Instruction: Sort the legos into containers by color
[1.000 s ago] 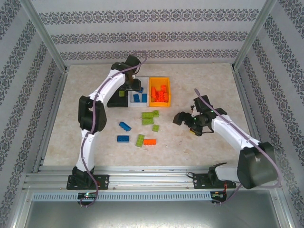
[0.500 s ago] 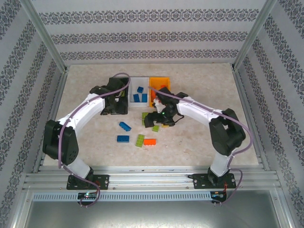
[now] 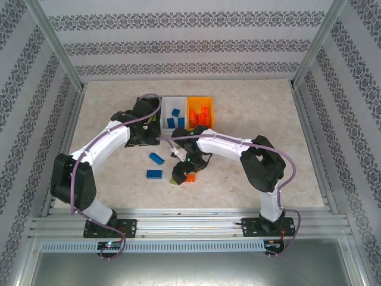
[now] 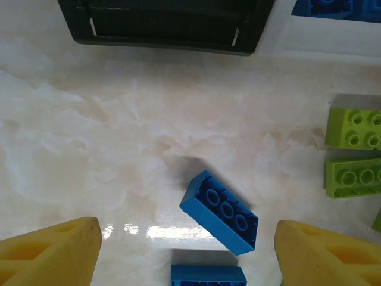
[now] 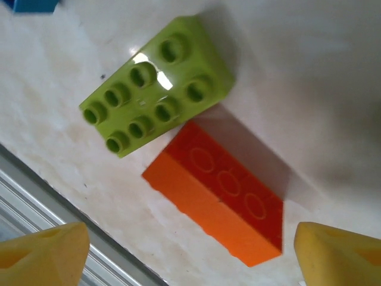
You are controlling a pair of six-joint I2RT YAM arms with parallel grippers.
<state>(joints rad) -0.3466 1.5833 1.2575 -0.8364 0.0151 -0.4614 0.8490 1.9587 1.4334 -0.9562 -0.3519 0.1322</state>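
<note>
In the left wrist view my left gripper (image 4: 187, 238) is open, its yellow fingertips (image 4: 56, 250) low on either side of a tilted blue lego (image 4: 219, 211), not touching it. A second blue lego (image 4: 208, 275) lies just below. From above, these blue legos (image 3: 156, 158) lie left of centre. My right gripper (image 5: 190, 238) is open over an orange-red lego (image 5: 217, 196), with a lime green lego (image 5: 156, 83) touching it. The black container (image 4: 166, 27), white container (image 3: 175, 113) and orange container (image 3: 199, 111) stand in a row at the back.
Two more green legos (image 4: 353, 128) lie right of the blue one. The white container holds blue legos and the orange one holds orange-red legos. Only my right arm reaches the middle of the table. The metal front rail (image 5: 36, 196) runs close to the orange-red lego.
My right arm swung from the right side across to the middle and came down over the orange-red lego. My left arm drew back from the white container to the blue legos, its jaws wider.
</note>
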